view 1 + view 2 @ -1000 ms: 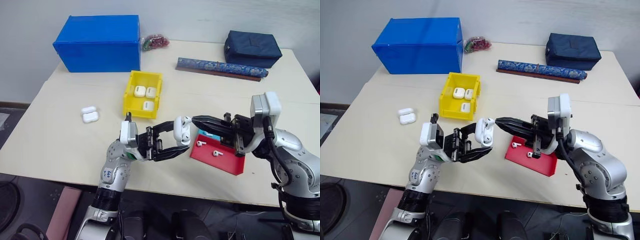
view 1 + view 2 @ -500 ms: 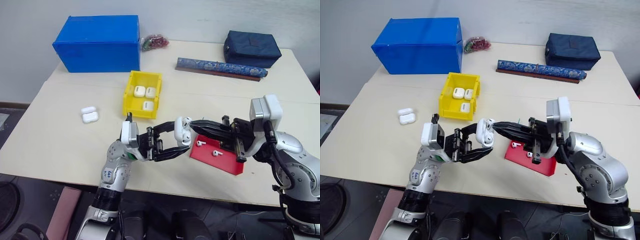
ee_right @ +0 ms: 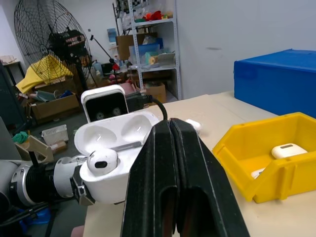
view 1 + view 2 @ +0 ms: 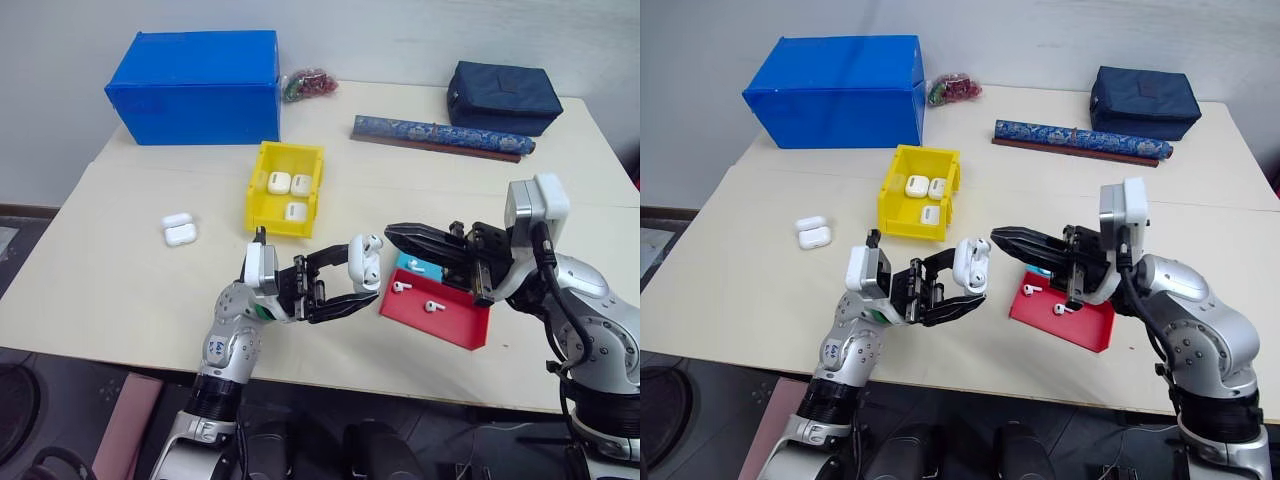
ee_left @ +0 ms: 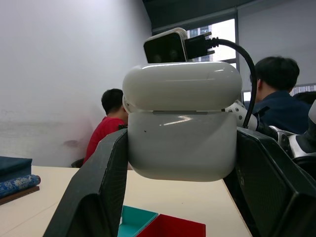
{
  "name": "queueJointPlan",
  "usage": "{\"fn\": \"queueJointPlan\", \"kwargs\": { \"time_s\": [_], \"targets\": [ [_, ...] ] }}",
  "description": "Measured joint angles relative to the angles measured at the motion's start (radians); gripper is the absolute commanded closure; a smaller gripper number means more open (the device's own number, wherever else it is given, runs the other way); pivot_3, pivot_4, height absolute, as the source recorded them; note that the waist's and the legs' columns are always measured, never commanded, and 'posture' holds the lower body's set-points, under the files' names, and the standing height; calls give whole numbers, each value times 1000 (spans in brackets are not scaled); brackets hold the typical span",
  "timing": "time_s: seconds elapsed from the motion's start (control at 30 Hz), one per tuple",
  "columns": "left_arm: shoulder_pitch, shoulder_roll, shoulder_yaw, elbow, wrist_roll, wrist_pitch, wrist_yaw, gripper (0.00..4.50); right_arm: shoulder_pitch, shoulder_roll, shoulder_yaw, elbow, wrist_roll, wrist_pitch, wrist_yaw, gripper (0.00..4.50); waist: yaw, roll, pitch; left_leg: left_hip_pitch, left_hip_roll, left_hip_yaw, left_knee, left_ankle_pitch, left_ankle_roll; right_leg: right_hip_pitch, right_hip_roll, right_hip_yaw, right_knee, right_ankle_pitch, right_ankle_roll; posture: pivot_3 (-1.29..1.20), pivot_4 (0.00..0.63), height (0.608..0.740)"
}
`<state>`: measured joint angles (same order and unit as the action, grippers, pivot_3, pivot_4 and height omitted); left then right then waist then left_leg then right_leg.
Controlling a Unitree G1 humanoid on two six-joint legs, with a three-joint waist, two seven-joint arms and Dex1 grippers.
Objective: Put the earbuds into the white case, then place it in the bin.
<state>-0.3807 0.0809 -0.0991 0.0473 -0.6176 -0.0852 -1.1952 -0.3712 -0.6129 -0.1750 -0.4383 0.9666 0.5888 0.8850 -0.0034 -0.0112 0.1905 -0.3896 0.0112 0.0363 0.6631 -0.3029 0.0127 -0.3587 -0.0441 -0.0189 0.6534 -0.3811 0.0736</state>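
Right gripper (image 4: 392,233) clenched empty, right next to white case (image 4: 365,262) (lid open, one bud in) held by left gripper (image 4: 366,276)

I saw a glossy white case (image 4: 366,262) between black pincer fingers (image 4: 335,305), a bright yellow bin (image 4: 286,188), a red tray (image 4: 440,322) beside teal, a blue box (image 4: 197,85), and a pale cream bench (image 4: 110,280).
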Motion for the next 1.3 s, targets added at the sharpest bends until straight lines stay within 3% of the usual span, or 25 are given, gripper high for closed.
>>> {"fn": "queueJointPlan", "kwargs": {
  "time_s": [0.97, 1.3],
  "targets": [
    [-10, 0, 0, 7, 5, 0, 0, 1731, 36, 8, 25, 10, -9, 0, 55, 4490, 0, 0, 0, 0, 0, 0, 0, 0, 0, 0, 0, 0, 0, 0, 0, 0, 150, 740],
    [-10, 10, 0, 6, 13, 0, 1, 1731, 31, 10, -13, 7, 79, 27, 17, 4490, 1, 0, 0, 0, 0, 0, 0, 0, 0, 0, 0, 0, 0, 0, 0, 0, 150, 740]
  ]
}}
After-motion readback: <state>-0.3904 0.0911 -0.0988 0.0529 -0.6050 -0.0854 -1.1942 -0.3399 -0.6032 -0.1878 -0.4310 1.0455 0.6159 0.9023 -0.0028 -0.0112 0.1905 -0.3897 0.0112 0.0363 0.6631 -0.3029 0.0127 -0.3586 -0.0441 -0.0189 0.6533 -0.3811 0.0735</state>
